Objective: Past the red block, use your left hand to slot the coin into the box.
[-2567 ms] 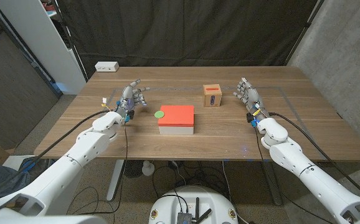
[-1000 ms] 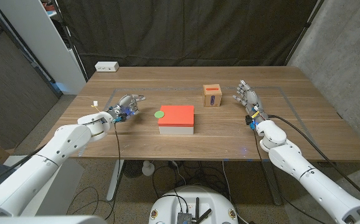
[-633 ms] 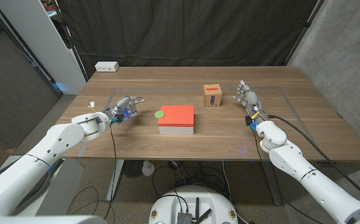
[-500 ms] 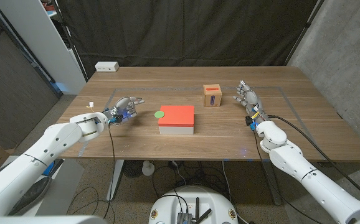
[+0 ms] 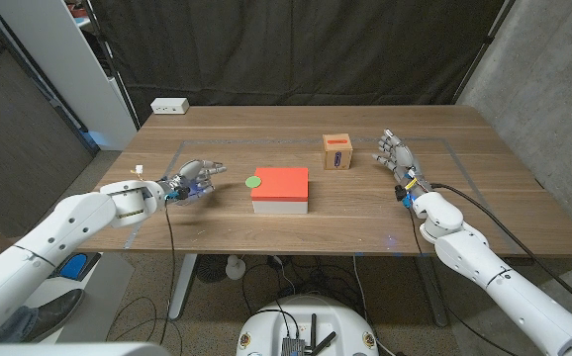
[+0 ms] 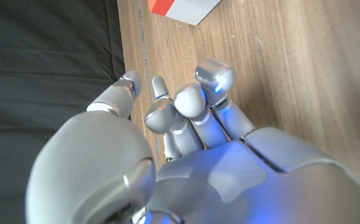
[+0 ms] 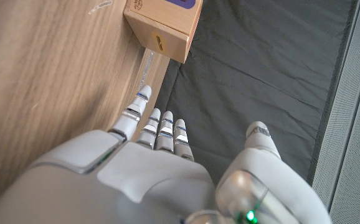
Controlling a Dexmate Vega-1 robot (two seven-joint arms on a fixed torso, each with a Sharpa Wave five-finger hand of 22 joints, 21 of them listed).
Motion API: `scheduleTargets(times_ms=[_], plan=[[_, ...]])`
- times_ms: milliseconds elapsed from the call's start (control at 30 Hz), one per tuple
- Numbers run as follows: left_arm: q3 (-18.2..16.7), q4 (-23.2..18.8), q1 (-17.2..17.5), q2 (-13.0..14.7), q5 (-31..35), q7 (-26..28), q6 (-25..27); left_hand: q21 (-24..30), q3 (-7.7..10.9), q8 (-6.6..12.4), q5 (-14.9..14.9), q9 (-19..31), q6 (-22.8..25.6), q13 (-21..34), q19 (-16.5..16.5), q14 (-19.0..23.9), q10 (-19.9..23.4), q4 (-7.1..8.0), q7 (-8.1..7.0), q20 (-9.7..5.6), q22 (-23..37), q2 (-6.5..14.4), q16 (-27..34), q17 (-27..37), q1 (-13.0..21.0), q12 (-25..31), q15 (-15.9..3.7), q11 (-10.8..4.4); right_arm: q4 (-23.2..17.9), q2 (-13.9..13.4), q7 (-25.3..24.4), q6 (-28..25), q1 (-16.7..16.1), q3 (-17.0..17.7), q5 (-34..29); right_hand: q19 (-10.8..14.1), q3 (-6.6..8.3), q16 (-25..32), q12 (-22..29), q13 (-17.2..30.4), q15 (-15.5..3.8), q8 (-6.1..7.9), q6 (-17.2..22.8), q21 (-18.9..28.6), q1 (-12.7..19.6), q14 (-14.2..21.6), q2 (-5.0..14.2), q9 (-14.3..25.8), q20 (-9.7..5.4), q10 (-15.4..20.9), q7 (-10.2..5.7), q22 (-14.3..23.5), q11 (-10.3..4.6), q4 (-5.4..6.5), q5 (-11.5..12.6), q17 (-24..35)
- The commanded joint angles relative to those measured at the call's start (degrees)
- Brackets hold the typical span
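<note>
A green coin [image 5: 253,182] lies flat on top of the left edge of the red block [image 5: 280,182], which has a red top and white sides. Behind and to the right of the block stands the small wooden box [image 5: 337,151] with a red-rimmed slot on top. My left hand [image 5: 195,178] hovers low over the table left of the coin, holding nothing, fingers together and pointing toward it. In the left wrist view the left hand [image 6: 186,143] reaches toward a corner of the red block [image 6: 180,7]. My right hand [image 5: 395,153] stands open right of the box [image 7: 164,22].
A small white unit [image 5: 169,105] sits at the table's back left corner. A dark curtain hangs behind the table [image 5: 296,232]. Bare wood lies between the left hand and the coin.
My left arm has swung outward. Its hand has turned and shifted at nearly the same height over the table, fingers turned toward the coin. The right hand has barely moved.
</note>
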Motion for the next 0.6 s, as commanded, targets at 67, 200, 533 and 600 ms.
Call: scheduleTargets(times_ms=[67, 200, 533, 600], plan=[[0.41, -1.62, -0.18, 3.21, -4.3, 3.84, 4.83, -0.4, -0.48, 1.1, -0.08, 1.07, -0.01, 0.37, 0.06, -0.07, -0.05, 0.1, -0.37, 0.04, 0.18, -0.31, 0.28, -0.11, 0.47, 0.67, 0.11, 0.28, 0.71, -2.01, 4.06, -0.78, 0.17, 0.98, 2.84, -0.06, 0.21, 0.07, 0.08, 0.25, 0.12, 0.15, 0.1, -0.14, -0.01, 0.53, 0.57, 0.1, 0.36, 0.64, -0.38, 0.24, 0.17, -0.3, 0.21, 0.03], [2.63, 0.09, -3.31, 4.93, -4.47, 0.4, 7.43, -0.46, -0.59, 1.75, -0.09, 1.9, -1.01, 0.67, 0.2, -0.06, -0.13, 0.34, 0.0, 0.08, 0.74, -0.16, 0.42, -0.07, 0.14, 0.85, 0.07, 0.3, 0.79, -2.48, 5.1, 0.05, 0.2, 1.02, 2.65, -0.11, 0.21, 0.1, 0.1, 0.25, 0.14, 0.16, 0.13, -0.18, 0.01, 0.63, 0.58, 0.1, 0.46, 0.72, -0.37, 0.24, 0.13, -0.32, 0.21, 0.03], [2.5, -3.05, -4.52, 7.42, -10.04, 3.98, 11.46, -1.43, -0.92, 2.19, -0.2, 2.37, -3.31, 0.95, -0.2, -0.44, -0.31, 0.54, 0.93, 0.05, 0.59, -0.14, 0.19, 0.09, -0.91, 0.75, 0.08, 0.26, 0.57, -2.96, 5.67, 2.06, -1.0, 1.95, 2.95, -0.14, 0.21, 0.08, 0.12, 0.26, 0.13, 0.18, 0.25, -0.24, 0.04, 0.69, 0.62, 0.11, 0.51, 0.85, -0.43, 0.24, 0.09, -0.37, 0.23, 0.01], [2.77, -3.34, -4.92, 7.79, -10.97, 4.35, 11.92, -1.54, -0.91, 2.24, -0.21, 2.28, -3.43, 0.89, -0.22, -0.25, -0.44, 0.5, 0.98, 0.04, 0.6, -0.12, 0.33, 0.26, -0.96, 0.61, 0.06, 0.28, 1.03, -2.84, 5.83, 2.63, -1.14, 2.06, 2.96, -0.12, 0.21, 0.08, 0.11, 0.26, 0.1, 0.2, 0.3, -0.25, 0.05, 0.71, 0.63, 0.11, 0.47, 0.85, -0.42, 0.24, 0.08, -0.38, 0.23, 0.01]])
